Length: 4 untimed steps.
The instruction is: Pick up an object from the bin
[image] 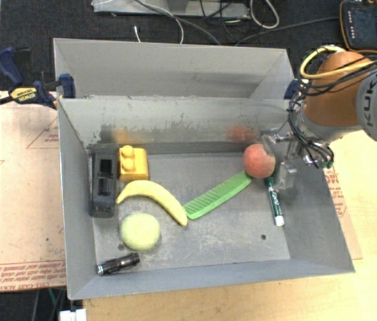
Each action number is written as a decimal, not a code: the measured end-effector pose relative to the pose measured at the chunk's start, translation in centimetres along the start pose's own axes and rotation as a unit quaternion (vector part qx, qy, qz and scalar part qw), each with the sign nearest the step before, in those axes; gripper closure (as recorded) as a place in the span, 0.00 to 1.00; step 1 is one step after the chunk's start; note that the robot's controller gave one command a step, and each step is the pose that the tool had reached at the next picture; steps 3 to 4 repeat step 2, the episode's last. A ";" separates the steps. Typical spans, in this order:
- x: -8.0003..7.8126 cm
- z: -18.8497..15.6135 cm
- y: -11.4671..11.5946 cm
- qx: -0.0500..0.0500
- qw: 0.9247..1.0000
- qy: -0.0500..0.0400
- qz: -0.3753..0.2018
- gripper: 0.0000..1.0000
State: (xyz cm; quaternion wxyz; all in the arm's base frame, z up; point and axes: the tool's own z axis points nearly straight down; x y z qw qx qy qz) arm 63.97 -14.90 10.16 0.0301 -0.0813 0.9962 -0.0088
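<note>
Grey metal bin floor bare at 5 o'clock. Red-orange round peach at 2, green-and-white marker pen at 3, green plastic comb mid-floor block passage.

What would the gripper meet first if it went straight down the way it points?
Probably the top end of the marker lying just below the gripper, or the bin floor beside it. The peach sits close alongside; depth is unclear.

Orange-covered grey arm (yellow cables)

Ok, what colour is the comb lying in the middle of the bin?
The comb is bright green, clearest in the camera view.
</note>
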 end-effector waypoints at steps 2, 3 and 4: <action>-3.1 1.4 2.6 0.008 1.000 -0.015 -0.007 1.00; -3.1 1.4 2.6 0.008 1.000 -0.015 -0.007 1.00; -3.1 1.4 2.6 0.008 1.000 -0.015 -0.007 1.00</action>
